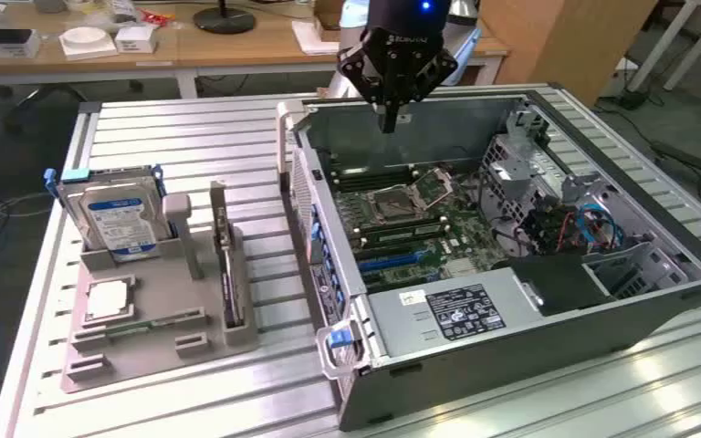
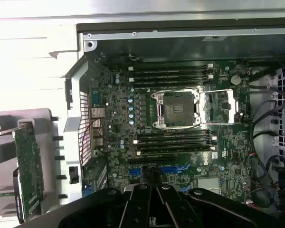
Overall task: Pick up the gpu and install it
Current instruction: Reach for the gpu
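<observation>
The gpu [image 1: 226,274] is a thin, flat card standing on its long edge in a slot of the grey holder [image 1: 193,342]. From the exterior view it reads as a dark sliver, with a narrow silver-grey bracket at its far end. From my wrist the same card [image 2: 29,161] turns a broad face to me, and that face looks green, speckled with small components (the dark side must be the other one, though I cannot see it from here). The holder sits on the slatted metal table [image 1: 180,137], on the exterior view's left of the open computer case [image 1: 546,319]. The card stands between the case wall and the hard drive [image 1: 113,219] with its blue-and-white label. A small square chip [image 1: 107,299] lies flat in the holder, nearer the camera than the drive.

My gripper [image 1: 389,119] hangs over the far end of the case, above the motherboard [image 1: 412,228] and well apart from the card. My fingers [image 2: 145,204] are pressed together with no gap between them, and they hold nothing. They touch nothing either: there is open air between the tips and the board below. Straight under my wrist camera lies the open processor socket [image 2: 176,108], with rows of memory slots on two sides of it.
</observation>
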Controlling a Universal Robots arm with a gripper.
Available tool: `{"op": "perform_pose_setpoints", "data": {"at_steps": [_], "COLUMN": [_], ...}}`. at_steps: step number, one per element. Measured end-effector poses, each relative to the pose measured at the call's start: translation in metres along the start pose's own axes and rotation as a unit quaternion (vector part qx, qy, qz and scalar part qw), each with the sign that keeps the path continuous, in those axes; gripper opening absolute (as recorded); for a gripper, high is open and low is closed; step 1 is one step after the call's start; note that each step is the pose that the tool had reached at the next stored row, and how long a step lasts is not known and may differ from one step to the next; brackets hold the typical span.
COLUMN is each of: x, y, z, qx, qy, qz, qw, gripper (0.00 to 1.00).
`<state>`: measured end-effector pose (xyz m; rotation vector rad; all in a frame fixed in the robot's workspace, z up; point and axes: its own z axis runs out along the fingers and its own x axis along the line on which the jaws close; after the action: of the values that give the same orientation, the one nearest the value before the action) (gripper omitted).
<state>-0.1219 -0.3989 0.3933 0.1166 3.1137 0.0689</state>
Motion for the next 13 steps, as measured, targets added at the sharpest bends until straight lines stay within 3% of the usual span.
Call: {"op": "perform_pose_setpoints", "data": {"at_steps": [13], "x": [0.0035], "y": [-0.0003], "z": [-0.0001], "qx": [0.0000], "qy": [0.0000], "qz": [0.000], "qw": [1.0000], "gripper": [0.10]}}
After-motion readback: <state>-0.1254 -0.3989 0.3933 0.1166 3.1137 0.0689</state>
